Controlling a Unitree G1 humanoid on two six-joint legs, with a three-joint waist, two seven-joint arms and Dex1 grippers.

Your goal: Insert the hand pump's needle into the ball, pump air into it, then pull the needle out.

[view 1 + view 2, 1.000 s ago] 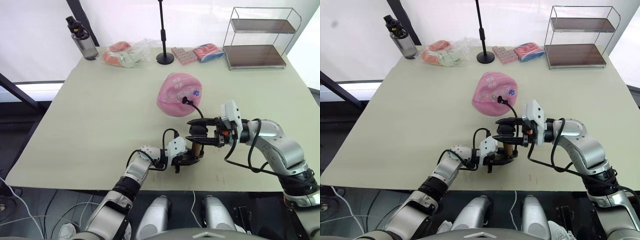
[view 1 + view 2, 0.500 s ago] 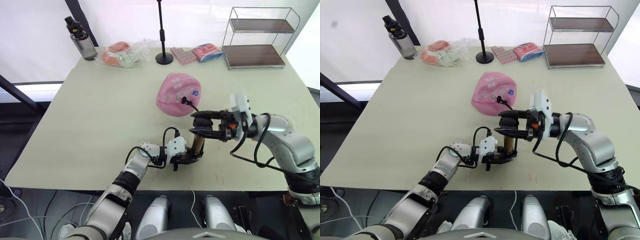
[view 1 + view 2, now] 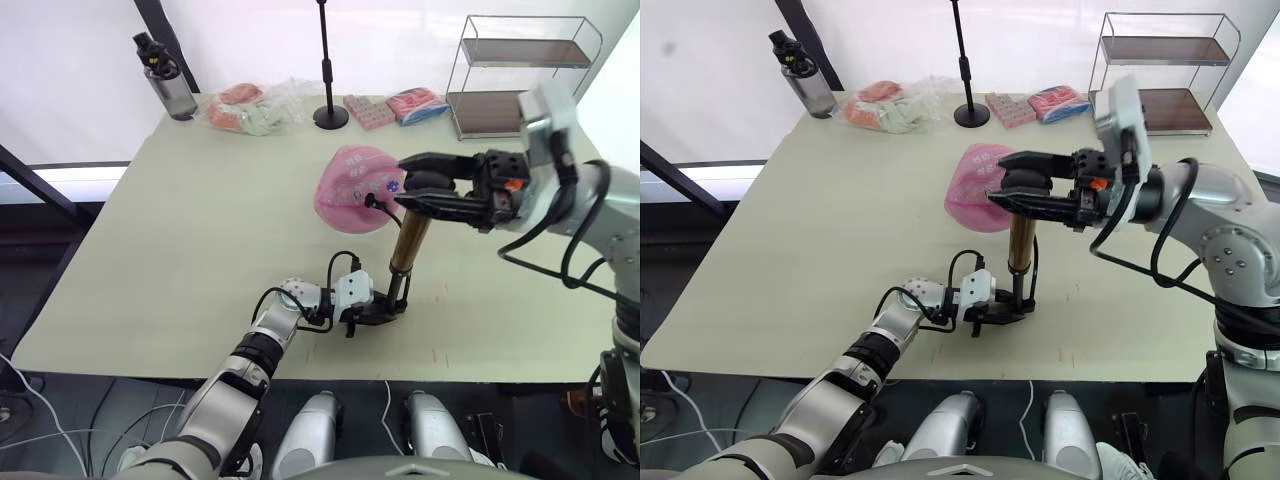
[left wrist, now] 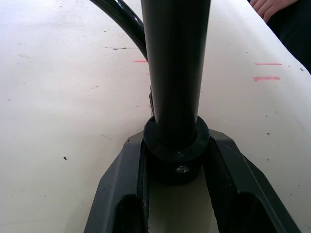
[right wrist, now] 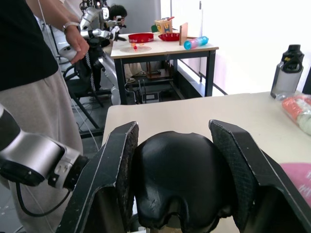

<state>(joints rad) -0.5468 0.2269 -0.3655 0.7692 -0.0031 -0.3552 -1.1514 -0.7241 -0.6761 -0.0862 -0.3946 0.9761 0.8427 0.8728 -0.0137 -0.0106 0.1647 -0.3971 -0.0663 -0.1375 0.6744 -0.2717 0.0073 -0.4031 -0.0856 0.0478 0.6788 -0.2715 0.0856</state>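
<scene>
Gold-barrelled hand pump with black end caps (image 3: 409, 243) stands upright on the pale table (image 3: 200, 240), long axis vertical, just in front of the pink printed ball (image 3: 355, 190), its thin black hose (image 3: 388, 212) reaching the ball. The left pincer (image 3: 378, 312) clamps the base cap; the right pincer (image 3: 430, 190) grips the black T-handle (image 5: 177, 182). Since a second ago, the handle has risen well clear, extending the pump.

A pale table (image 3: 180, 250) carries the ball (image 3: 355, 190) just beyond the right gripper (image 3: 405, 184). Well past it stand a bottle (image 3: 168, 85), packets (image 3: 250, 110), a stand (image 3: 329, 112) and a wire rack (image 3: 515, 80).
</scene>
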